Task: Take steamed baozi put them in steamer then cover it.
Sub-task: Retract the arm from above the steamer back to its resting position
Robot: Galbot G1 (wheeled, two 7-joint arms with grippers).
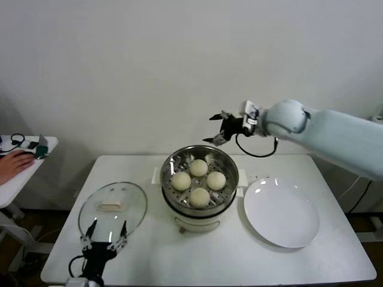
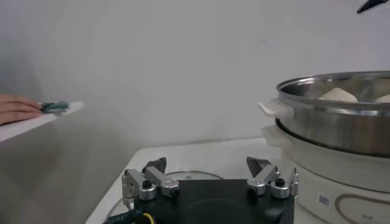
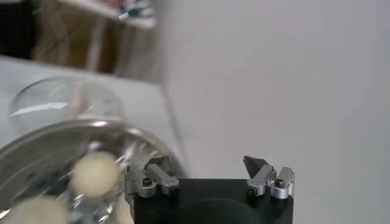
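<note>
Currently all four steamed baozi (image 1: 199, 181) sit in the steamer (image 1: 227, 164) at centre frame in the head view, so loading looks done; the plate (image 1: 281, 215) at right of centre is bare. Right hand (image 1: 218, 128) hangs above the steamer's far rim, upper centre, fingers spread, gripping nothing. My read: it is clear of the pot so the cover has room to come in. The cover (image 1: 114, 212) lies flat on the bench (image 1: 239, 257) at lower left, handle up, just beside the steamer and apart from it. Left hand (image 1: 106, 234) sits at the cover's near edge, bottom left, fingers wide apart, empty; the left wrist view shows both fingertips (image 2: 156, 164) well above the glass rim, pointed ahead toward the room wall. Placement suggests a grab for the handle comes next. Risk: glass lid is slick, and the handle is a narrow target. A person's hand (image 1: 15, 164) rests on a side table at the left edge.
</note>
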